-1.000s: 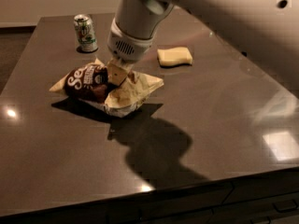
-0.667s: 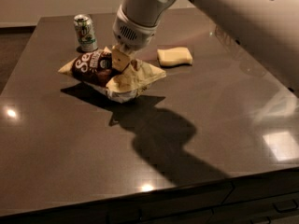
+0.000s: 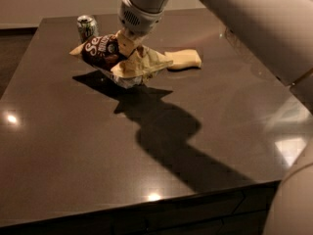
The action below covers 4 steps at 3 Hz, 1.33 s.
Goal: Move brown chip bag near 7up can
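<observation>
The brown chip bag [image 3: 108, 58] is a crinkly cream-yellow bag with a dark brown front panel. It hangs tilted above the dark table, its shadow below it. My gripper [image 3: 127, 42] is shut on the bag's upper middle and holds it up. The 7up can [image 3: 87, 27], small with a silver top and green-white label, stands upright at the table's far left. The bag's left tip is just left of the can and slightly nearer the camera, with a small gap.
A small pale yellow sponge-like block [image 3: 183, 60] lies on the dark glossy table [image 3: 73, 146] just right of the bag. The table's front edge runs along the bottom. My white arm [image 3: 254, 28] spans the upper right.
My gripper has lifted the bag off the table and carried it back and slightly right, closer to the can. The can and the yellow block have not moved.
</observation>
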{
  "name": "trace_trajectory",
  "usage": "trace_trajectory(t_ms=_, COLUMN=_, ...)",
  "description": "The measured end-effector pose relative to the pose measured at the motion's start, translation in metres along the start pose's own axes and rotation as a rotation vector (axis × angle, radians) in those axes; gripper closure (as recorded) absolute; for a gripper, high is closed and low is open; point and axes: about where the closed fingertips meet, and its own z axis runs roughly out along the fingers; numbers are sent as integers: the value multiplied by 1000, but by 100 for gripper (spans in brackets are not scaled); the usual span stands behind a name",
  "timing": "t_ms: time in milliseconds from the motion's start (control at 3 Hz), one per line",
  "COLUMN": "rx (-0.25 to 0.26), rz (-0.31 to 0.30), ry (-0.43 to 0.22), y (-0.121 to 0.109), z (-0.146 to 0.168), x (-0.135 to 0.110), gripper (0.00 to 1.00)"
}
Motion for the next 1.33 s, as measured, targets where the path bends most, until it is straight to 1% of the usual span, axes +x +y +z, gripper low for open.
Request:
trace_trajectory(t_ms=333, rx=35, rz=9, ry=1, y=-16, z=10, x=-10, gripper=100)
trace_trajectory(t_ms=667, rx=55, rz=-3, ry=-2, y=-20, z=20, x=-22, gripper=100)
trace_trajectory(t_ms=1000, rx=90, rz=-29, ry=-1, y=-20, z=31, x=-35, gripper=82)
trace_trajectory(t_ms=1333, rx=104, rz=-64, ry=1, y=-18, z=43, x=-44, gripper=59)
